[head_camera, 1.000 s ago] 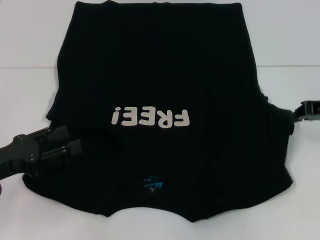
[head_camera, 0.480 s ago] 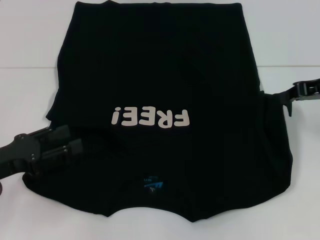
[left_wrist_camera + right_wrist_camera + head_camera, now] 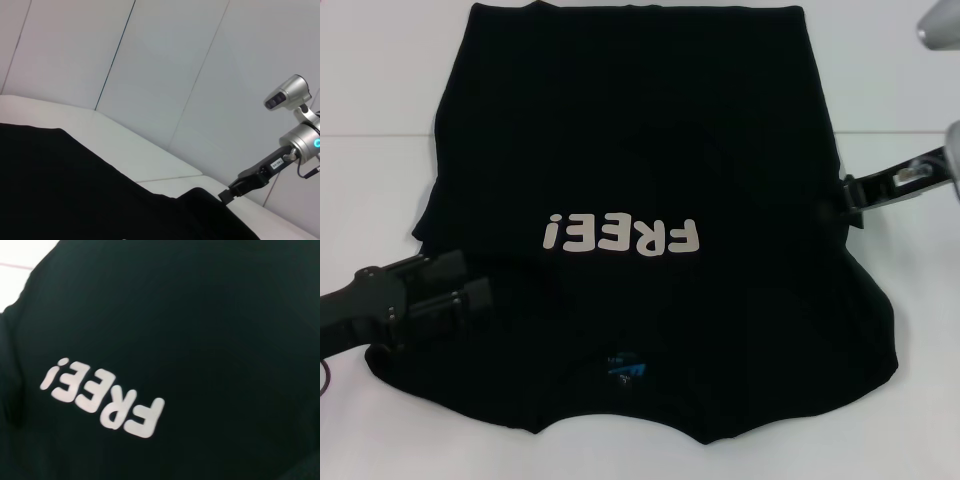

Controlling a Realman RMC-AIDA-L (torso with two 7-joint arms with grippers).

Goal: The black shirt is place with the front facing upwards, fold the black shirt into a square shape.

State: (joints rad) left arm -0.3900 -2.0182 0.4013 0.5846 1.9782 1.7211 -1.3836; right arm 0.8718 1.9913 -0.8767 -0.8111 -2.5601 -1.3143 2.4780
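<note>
While the black shirt point(image 3: 650, 160) lies spread front-up on the white table point(image 3: 380, 90), its "FREE!" lettering point(image 3: 622, 236) showing, the left gripper point(image 3: 470, 285) hovers parted over its left sleeve area, and the right gripper point(image 3: 848, 192) pinches the shirt's right edge.

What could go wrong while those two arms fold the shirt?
The right gripper sits at the very edge of the shirt, so the cloth there may slip away and leave that side unfolded. The left gripper hovers above the opposite sleeve area; if the two sides are drawn in unevenly, the fold could come out skewed instead of square. The cloth near the collar label looks smooth, but folding over it might lock in creases.
</note>
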